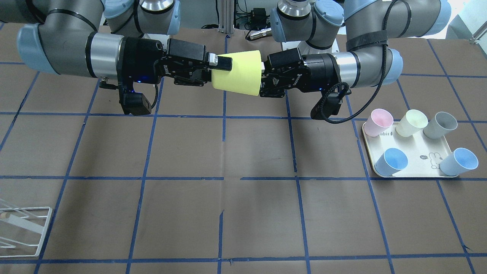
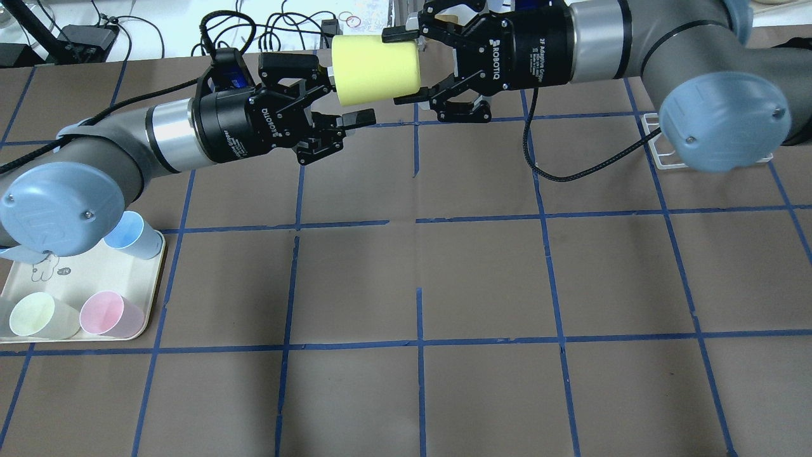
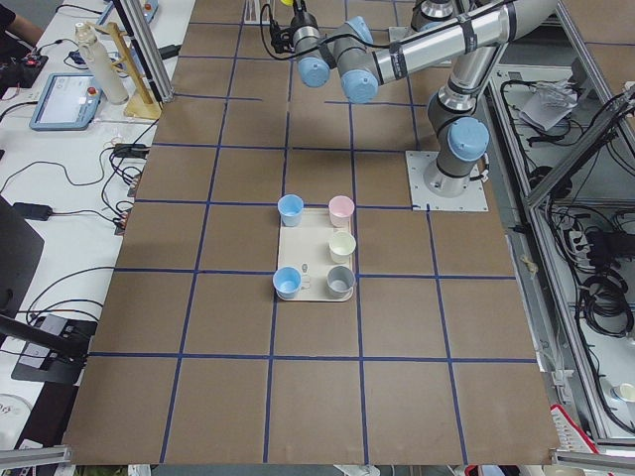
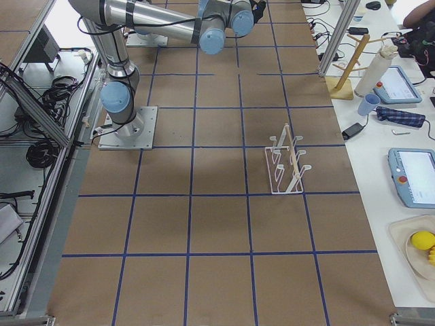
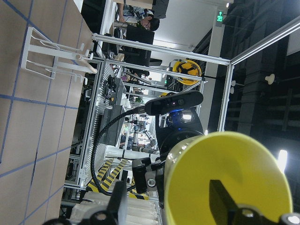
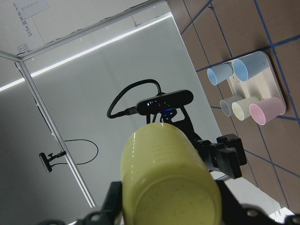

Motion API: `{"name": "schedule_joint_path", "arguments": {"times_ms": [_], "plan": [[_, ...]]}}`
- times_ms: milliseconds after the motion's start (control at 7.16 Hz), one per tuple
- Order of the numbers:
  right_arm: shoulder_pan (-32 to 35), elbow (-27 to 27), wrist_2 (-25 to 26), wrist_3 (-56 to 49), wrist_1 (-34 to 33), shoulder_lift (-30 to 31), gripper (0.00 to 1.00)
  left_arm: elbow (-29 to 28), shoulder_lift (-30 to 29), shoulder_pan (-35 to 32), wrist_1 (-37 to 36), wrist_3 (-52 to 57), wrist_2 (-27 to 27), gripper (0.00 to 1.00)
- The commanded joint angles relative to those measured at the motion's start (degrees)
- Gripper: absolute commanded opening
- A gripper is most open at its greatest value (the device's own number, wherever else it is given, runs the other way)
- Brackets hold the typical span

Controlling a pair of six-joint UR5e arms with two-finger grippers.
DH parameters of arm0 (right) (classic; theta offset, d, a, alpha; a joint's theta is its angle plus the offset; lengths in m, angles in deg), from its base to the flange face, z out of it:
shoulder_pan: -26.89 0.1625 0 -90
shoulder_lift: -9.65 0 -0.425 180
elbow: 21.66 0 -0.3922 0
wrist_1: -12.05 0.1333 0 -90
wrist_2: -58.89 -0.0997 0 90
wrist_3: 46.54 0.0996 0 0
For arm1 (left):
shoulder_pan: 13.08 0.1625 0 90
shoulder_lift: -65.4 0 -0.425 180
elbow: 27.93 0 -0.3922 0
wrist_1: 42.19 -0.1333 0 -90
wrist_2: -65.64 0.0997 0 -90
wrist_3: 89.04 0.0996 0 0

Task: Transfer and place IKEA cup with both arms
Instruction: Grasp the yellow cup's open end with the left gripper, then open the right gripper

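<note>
The bright yellow IKEA cup (image 1: pixel 236 73) is held on its side in the air above the far middle of the table, also in the overhead view (image 2: pixel 375 68). My right gripper (image 2: pixel 404 66) is shut on its narrow base end, with a finger on each side; the right wrist view shows the base (image 6: pixel 168 187) between the fingers. My left gripper (image 2: pixel 347 95) is open at the cup's mouth. One finger (image 5: pixel 220 199) is inside the mouth and the other (image 5: pixel 117 201) stands clear outside the wall.
A cream tray (image 1: pixel 418 154) at the robot's left holds a pink cup (image 1: pixel 379 121), a pale cream cup (image 1: pixel 412 122), a grey cup (image 1: pixel 441 125) and two blue cups. A white wire rack (image 2: pixel 660 149) stands at the robot's right.
</note>
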Motion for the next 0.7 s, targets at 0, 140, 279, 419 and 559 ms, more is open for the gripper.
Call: {"name": "schedule_joint_path", "arguments": {"times_ms": [0, 140, 279, 419, 559], "plan": [[-0.07, 0.22, 0.3, 0.28, 0.4, 0.0, 0.0, 0.22, 0.23, -0.06, -0.1, -0.17, 0.02, 0.31], [-0.07, 0.13, 0.21, 1.24, 0.4, 0.09, 0.0, 0.05, 0.23, 0.02, -0.1, 0.0, 0.02, 0.2], [-0.07, -0.05, 0.3, 2.9, 0.14, 0.09, 0.0, -0.04, 0.4, 0.03, -0.1, 0.01, 0.02, 0.05], [-0.07, 0.04, 0.73, 3.09, -0.12, 0.09, 0.0, 0.05, 0.66, 0.03, -0.1, 0.09, 0.02, 0.0], [-0.07, -0.05, 0.47, 3.18, -0.12, 0.09, 0.22, 0.05, 0.75, -0.06, -0.1, 0.09, 0.1, 0.0]]}}
